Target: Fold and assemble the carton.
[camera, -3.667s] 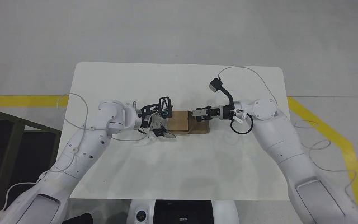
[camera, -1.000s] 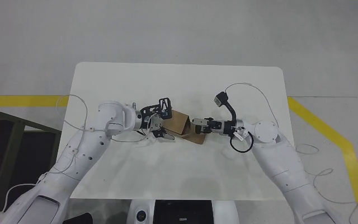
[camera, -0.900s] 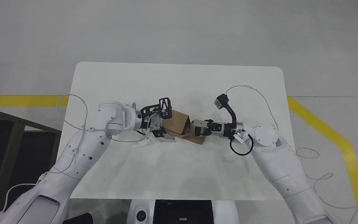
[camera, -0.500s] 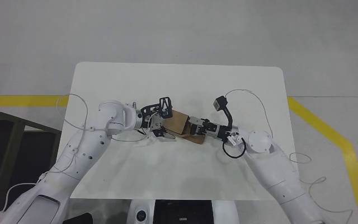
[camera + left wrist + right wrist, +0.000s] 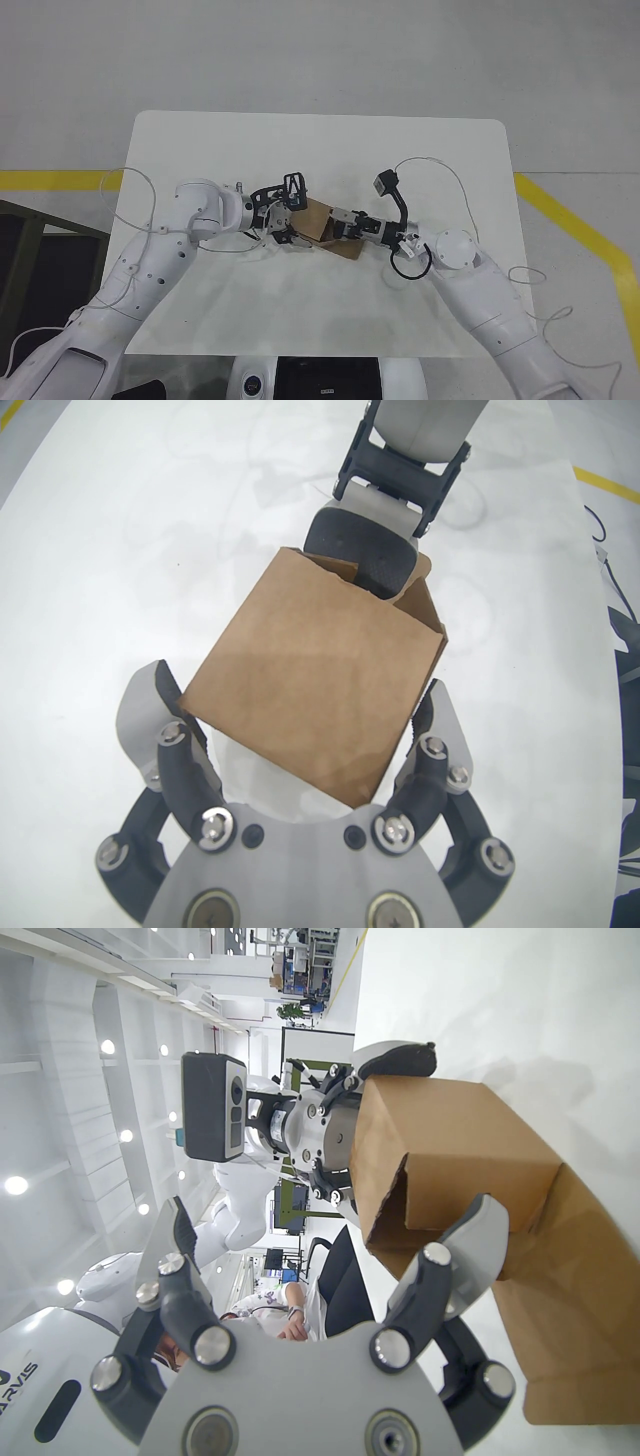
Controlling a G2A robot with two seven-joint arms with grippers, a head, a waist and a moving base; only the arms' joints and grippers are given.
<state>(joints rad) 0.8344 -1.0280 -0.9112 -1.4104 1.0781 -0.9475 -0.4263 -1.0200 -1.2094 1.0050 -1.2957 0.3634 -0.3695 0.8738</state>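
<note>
Left claw (image 5: pixel 297 692) is open around the brown carton (image 5: pixel 310 640). It has one finger on each side of the end nearest its palm, and one pad touches a near corner while the other lies by the carton's side. The carton sits at a slant between this claw's fingers, and its far end is open.

Right claw (image 5: pixel 330 1210) is spread wide and grips nothing. One finger (image 5: pixel 475 1233) is tucked into the carton's (image 5: pixel 450 1128) open end, lying against a short folded wall. The other finger (image 5: pixel 170 1228) hangs free, well apart from the cardboard. Beside the tucked finger, a long flap (image 5: pixel 565 1303) sticks out from the open end, unfolded, towards this claw's palm.

From the left wrist, the dark pad of the right claw (image 5: pixel 362 555) is seen poked into the far opening, between the carton's top edge and a small side flap.

From above, the left claw (image 5: pixel 287 212) and the right claw (image 5: pixel 345 222) face each other. The carton (image 5: pixel 320 226) sits between them, slanted, over the middle of the white table (image 5: pixel 320 140). Whether its underside touches the table cannot be told. A thin white cable (image 5: pixel 440 165) loops over the table beyond the right claw's wrist.
</note>
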